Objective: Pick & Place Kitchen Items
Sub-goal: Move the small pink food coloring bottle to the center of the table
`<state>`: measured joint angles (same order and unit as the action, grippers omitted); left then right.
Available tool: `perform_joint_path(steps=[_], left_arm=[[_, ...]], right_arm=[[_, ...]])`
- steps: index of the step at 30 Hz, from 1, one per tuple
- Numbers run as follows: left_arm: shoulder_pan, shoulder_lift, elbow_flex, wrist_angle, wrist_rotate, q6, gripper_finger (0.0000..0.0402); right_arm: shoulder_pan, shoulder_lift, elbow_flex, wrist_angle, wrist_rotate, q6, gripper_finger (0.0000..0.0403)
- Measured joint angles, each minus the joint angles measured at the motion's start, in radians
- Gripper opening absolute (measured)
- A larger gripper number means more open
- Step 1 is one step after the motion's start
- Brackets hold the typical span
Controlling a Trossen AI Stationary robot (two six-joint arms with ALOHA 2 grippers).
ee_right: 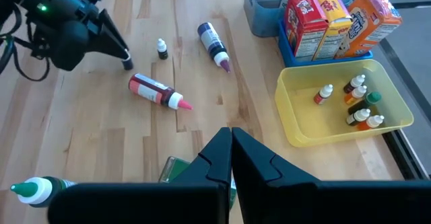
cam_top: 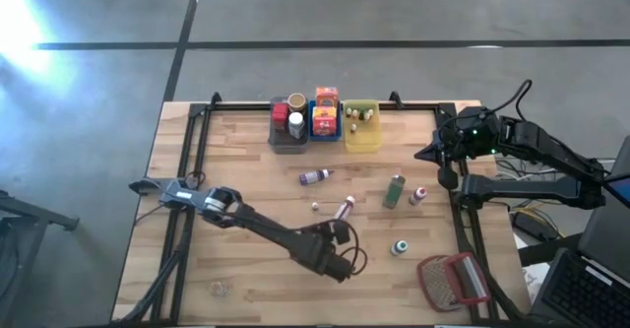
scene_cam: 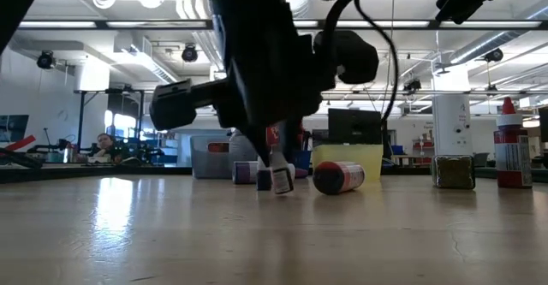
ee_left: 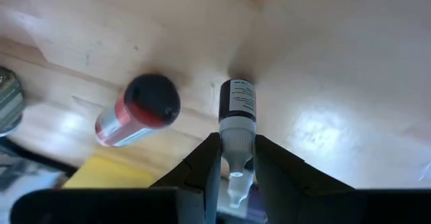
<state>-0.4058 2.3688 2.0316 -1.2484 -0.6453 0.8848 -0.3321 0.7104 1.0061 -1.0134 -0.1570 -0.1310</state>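
Small white-capped bottle [ee_left: 237, 113] clamped in left gripper [ee_left: 236, 173] near the bench's middle; right gripper [ee_right: 231, 158] pressed together.

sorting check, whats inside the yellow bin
The yellow bin holds about six tiny, mostly white-capped bottles, lying loose at one end. Its near wall hides part of the floor.

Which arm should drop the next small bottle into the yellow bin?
Left. Its claw is shut on the tiny white-capped bottle mid-table. The right claw is shut, holding nothing, at the table's right edge, though nearer the yellow bin.
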Motion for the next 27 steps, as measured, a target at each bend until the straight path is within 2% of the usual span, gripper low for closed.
perform_joint_path(steps=[4,16,27], left_arm=[[-0.007,0.000,-0.027,0.000,-0.032,0.050,0.0090],[-0.024,0.000,-0.036,0.026,-0.038,0.061,0.0090],[-0.030,0.000,0.008,0.027,-0.016,0.107,0.0093]], right_arm=[[0.000,0.000,0.000,0.000,0.000,0.000,0.0008],[0.000,0.000,0.000,0.000,0.000,0.000,0.0008],[0.000,0.000,0.000,0.000,0.000,0.000,0.0008]])
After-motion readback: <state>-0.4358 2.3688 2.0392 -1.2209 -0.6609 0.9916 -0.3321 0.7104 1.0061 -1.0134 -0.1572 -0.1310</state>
